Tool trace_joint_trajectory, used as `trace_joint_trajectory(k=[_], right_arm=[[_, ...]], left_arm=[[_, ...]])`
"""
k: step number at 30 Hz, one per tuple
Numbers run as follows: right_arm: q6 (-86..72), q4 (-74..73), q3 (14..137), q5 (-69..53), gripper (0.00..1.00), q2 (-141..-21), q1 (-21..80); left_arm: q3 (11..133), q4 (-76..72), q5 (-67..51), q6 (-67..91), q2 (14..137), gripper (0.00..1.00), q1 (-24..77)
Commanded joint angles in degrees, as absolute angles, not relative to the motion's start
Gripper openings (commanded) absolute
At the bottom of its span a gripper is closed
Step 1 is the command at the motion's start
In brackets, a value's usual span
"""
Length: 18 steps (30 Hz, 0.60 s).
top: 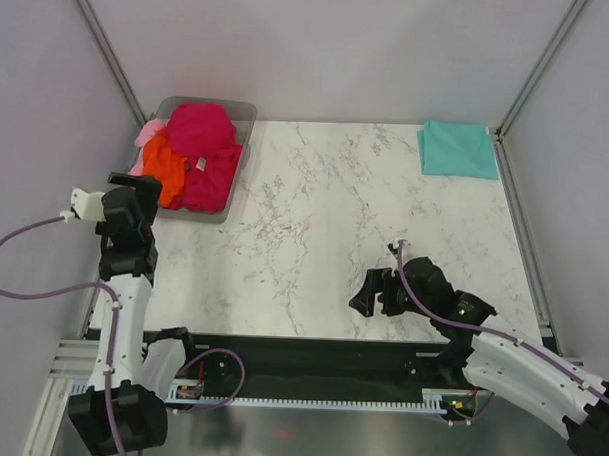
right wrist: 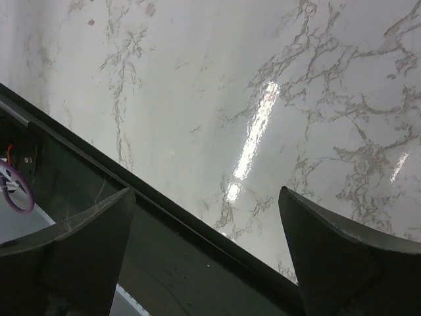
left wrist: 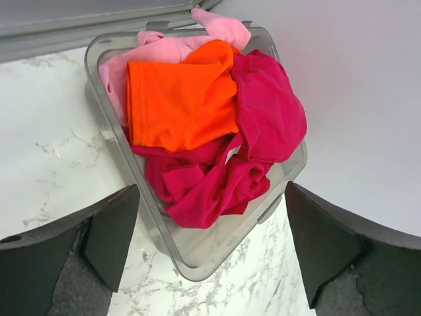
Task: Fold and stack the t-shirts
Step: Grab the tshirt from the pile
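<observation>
A grey bin (top: 243,113) at the table's back left holds a crimson-magenta t-shirt (top: 205,145), an orange t-shirt (top: 160,168) and a pale pink t-shirt (top: 148,134), all crumpled. In the left wrist view the crimson shirt (left wrist: 263,118) lies beside and under the orange one (left wrist: 177,99), with the pink one (left wrist: 164,49) at the back. A teal t-shirt (top: 457,148) lies folded square at the back right. My left gripper (top: 136,187) is open and empty, hovering just short of the bin (left wrist: 217,253). My right gripper (top: 367,293) is open and empty above the table's near edge.
The marble table (top: 334,229) has a dark rail (top: 310,353) along its near edge, also shown in the right wrist view (right wrist: 177,263). Grey walls and metal posts close in the left, back and right sides.
</observation>
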State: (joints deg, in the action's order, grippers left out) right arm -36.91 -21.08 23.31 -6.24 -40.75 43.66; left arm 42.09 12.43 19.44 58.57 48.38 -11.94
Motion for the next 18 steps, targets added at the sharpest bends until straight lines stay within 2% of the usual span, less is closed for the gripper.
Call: trace_joint_trajectory(k=[1,7,10,13,18], right_arm=[[-38.84,-20.92,24.87,-6.24,0.98,-38.77,43.86],[-41.13,-20.92,23.03,-5.80,0.98,-35.42,43.86],[-41.48,-20.83,23.03,-6.15,0.98,-35.86,43.86],[-41.31,-20.92,23.20,-6.33,0.98,-35.95,43.95],[-40.52,-20.74,23.12,-6.24,0.98,-36.38,43.95]], left_arm=[[47.62,12.13,19.08,44.48,50.18,1.00,-12.39],[53.95,2.82,3.80,32.70,57.89,1.00,-11.87],[61.39,2.89,1.94,30.33,66.60,1.00,-11.69],[72.02,10.35,4.21,28.93,76.77,0.97,-11.69],[81.64,14.50,1.86,26.37,88.66,0.91,-11.78]])
